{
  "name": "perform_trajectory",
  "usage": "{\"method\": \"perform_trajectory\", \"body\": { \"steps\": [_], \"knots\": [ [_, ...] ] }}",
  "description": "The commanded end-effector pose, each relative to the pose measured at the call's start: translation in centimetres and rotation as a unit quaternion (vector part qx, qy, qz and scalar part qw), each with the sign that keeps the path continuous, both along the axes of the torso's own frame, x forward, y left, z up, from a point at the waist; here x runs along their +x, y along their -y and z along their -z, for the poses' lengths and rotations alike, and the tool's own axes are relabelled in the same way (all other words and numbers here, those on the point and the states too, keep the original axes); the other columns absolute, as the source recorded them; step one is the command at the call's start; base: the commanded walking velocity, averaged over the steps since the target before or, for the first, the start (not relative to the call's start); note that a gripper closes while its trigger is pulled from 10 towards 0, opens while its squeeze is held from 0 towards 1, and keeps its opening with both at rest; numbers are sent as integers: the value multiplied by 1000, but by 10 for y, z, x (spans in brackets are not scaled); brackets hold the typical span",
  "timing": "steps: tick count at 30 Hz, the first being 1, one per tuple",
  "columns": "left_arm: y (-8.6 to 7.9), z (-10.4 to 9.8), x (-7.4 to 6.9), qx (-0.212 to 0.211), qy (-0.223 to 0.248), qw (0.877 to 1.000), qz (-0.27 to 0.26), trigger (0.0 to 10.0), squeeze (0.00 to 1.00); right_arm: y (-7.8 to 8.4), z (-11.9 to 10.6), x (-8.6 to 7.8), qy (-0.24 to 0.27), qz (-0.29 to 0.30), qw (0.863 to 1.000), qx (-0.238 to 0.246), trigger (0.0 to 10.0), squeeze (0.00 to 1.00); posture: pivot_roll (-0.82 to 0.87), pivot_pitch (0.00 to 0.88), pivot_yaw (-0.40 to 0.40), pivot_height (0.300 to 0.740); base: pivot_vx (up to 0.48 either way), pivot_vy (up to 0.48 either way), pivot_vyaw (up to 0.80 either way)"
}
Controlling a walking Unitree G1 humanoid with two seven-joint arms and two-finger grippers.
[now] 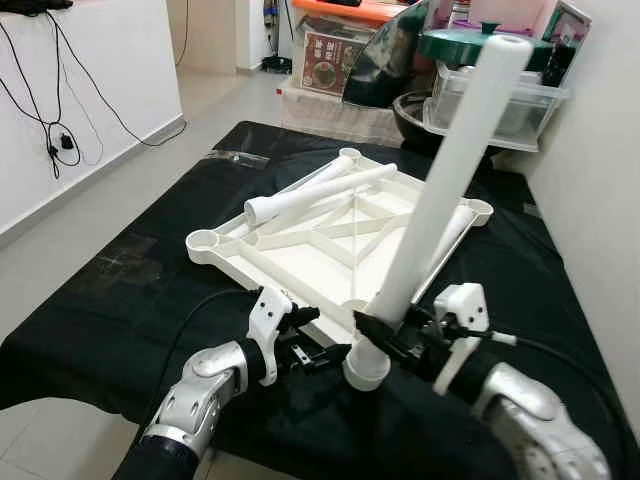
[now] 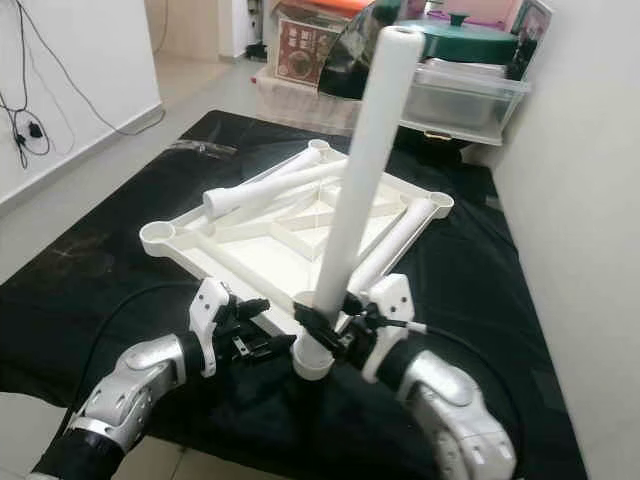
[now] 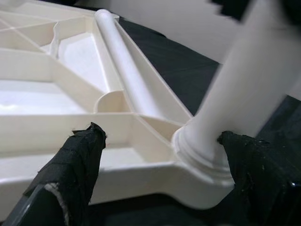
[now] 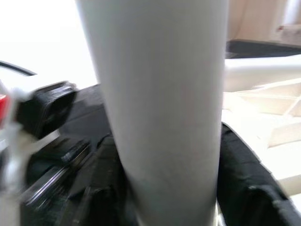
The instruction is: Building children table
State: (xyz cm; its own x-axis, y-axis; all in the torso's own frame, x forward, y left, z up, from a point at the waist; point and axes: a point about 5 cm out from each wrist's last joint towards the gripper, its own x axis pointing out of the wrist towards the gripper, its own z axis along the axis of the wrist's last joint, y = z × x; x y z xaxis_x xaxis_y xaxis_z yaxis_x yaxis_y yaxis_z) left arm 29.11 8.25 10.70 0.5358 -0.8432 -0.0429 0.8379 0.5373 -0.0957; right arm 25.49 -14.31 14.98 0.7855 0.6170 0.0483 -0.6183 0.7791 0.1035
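A white plastic tabletop (image 1: pixel 300 262) lies upside down on a black cloth (image 1: pixel 120 290). One long white leg (image 1: pixel 440 190) stands tilted in the near corner socket (image 1: pixel 366 368). My right gripper (image 1: pixel 388 338) is shut on this leg just above the socket; in the right wrist view the leg (image 4: pixel 164 117) sits between its dark pads. My left gripper (image 1: pixel 325 352) is open at the same corner, and its fingers (image 3: pixel 80 155) straddle the tabletop's edge and the leg's base (image 3: pixel 202 150). A second leg (image 1: pixel 320 192) lies across the tabletop. A third leg (image 1: pixel 455 225) lies along its right side.
Clear plastic bins (image 1: pixel 500 95) and boxes stand behind the cloth's far edge. A white wall runs close along the right. Cables (image 1: pixel 55 140) hang on the left wall above bare floor (image 1: pixel 110 190). The cloth's near edge drops off right below my arms.
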Motion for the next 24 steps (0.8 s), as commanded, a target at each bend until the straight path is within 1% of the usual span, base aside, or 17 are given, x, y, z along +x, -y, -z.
{"method": "perform_trajectory", "body": {
  "steps": [1,4,8,9,10,11,12,13,14,15,18,19,20,21,22,23,24],
  "knots": [
    [2,3,-3,6,-5,1000,4,10000,0,0,10,6,-18,41,999,-3,0,0,118,0,-117,740,0,0,0],
    [1,3,-3,6,-5,1000,5,10000,0,17,22,17,-68,163,984,8,0,0,117,0,-112,740,0,0,0],
    [1,3,-3,6,-5,1000,5,10000,0,17,22,17,-68,163,984,8,0,0,117,0,-112,740,0,0,0],
    [1,2,-1,7,-4,1000,5,10000,0,48,35,16,-104,322,941,-6,0,0,111,0,-108,740,0,0,0],
    [1,2,-1,7,-4,1000,5,10000,0,48,35,16,-104,322,941,-6,0,0,111,0,-108,740,0,0,0],
    [2,3,-1,8,-4,1000,6,10000,0,66,42,12,-122,413,903,-17,0,0,111,0,-108,740,0,0,0],
    [2,2,-1,7,-4,1000,6,10000,0,90,50,-2,-139,529,837,-26,0,0,111,0,-108,740,0,0,0],
    [3,2,0,6,-4,1000,5,10000,0,93,49,-7,-136,544,827,-34,0,0,104,0,-108,740,0,0,0],
    [3,2,0,6,-4,1000,5,10000,0,93,49,-7,-136,544,827,-34,0,0,104,0,-108,740,0,0,0],
    [3,3,-2,7,-5,1000,6,10000,0,98,47,-15,-126,566,812,-63,0,0,96,0,-106,740,0,0,0],
    [3,4,-3,7,-6,1000,7,10000,0,99,47,-17,-122,568,811,-77,0,0,96,0,-106,740,0,0,0],
    [3,6,-4,9,-7,1000,8,10000,0,100,47,-18,-122,570,808,-89,7961,0,96,0,-106,740,0,0,0],
    [3,6,-4,10,-8,1000,8,10000,0,100,47,-18,-123,572,806,-96,10000,0,96,0,-106,740,0,0,0],
    [3,6,-4,9,-8,1000,8,10000,0,97,45,-16,-118,560,816,-82,10000,0,91,0,-103,740,0,0,0],
    [3,6,-3,9,-7,1000,7,10000,0,90,40,-12,-100,535,838,-51,10000,0,94,0,-103,740,0,0,0],
    [4,5,-2,8,-7,1000,7,10000,0,85,35,-9,-89,516,851,-26,10000,820,94,0,-102,740,0,0,0],
    [4,5,-2,8,-7,1000,7,10000,0,85,35,-9,-89,516,851,-26,10000,820,94,0,-102,740,0,0,0]
  ]
}}
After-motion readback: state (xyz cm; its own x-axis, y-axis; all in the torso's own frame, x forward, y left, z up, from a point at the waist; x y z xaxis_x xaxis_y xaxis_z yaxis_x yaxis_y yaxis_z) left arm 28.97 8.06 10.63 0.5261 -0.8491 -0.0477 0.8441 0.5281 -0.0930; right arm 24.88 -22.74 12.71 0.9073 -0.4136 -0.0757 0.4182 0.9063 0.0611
